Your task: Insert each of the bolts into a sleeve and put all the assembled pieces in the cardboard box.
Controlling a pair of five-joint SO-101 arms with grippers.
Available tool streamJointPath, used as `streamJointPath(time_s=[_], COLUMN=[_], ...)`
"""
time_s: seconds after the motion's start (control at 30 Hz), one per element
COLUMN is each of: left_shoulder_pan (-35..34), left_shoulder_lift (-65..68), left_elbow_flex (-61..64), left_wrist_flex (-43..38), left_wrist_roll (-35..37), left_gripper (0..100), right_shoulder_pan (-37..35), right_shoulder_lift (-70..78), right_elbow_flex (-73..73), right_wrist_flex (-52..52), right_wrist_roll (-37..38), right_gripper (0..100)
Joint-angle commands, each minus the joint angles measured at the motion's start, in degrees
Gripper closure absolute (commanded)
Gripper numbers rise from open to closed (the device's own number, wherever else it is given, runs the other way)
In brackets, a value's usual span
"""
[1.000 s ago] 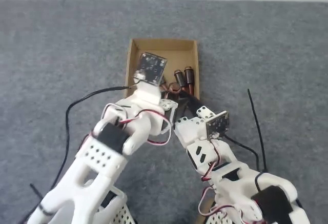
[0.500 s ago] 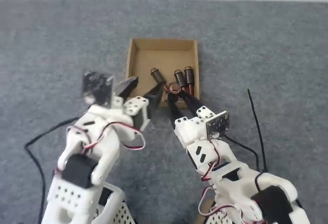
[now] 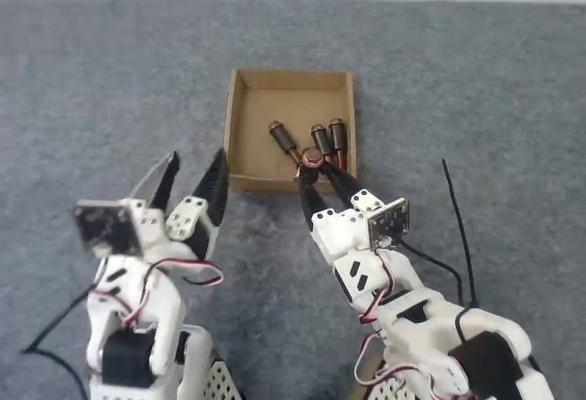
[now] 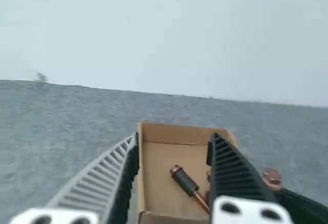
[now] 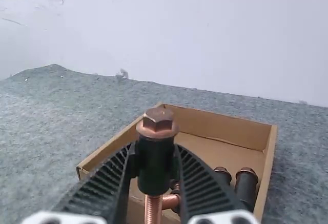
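From above, the left tool [image 3: 192, 178] stands open over the grey counter [image 3: 476, 98], just beside the cardboard box [image 3: 288, 76], which holds three assembled pieces [image 3: 320, 136].

Left wrist view: its fingers [image 4: 120, 175] are spread wide in front of the box.

Right wrist view: the right tool [image 5: 154, 155] grips a sleeve [image 5: 152, 171] with a bolt [image 5: 158, 122] in it, at the box's near edge.

White arms [image 3: 156, 304] — black ribbed fingers [image 3: 214, 182]
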Motion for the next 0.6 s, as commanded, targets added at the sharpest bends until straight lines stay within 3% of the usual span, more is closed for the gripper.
streamJointPath(time_s=[0.0, 0.27, 0.43, 0.57], left_shoulder_pan=[-3.1, -12.5, -16.8, -20.5], left_shoulder_lift=[-1.0, -1.1, -1.1, -1.0], left_elbow_flex=[1.9, 12.5, 19.8, 20.3], left_wrist_flex=[1.7, 1.6, 1.6, 1.9], left_wrist_roll=[-0.6, -0.8, -8.5, -11.1], left_gripper=[79, 79, 79, 90], right_shoulder_pan=[0.9, 0.9, 0.9, 0.8], right_shoulder_lift=[-2.3, -2.3, -2.3, -2.3], right_elbow_flex=[1.1, 1.1, 1.1, 1.1], right_wrist_flex=[-0.3, 0.0, 0.0, 0.1], right_wrist_roll=[0.8, 0.8, 0.8, 0.8], right_gripper=[99.3, 99.3, 99.3, 99.3])
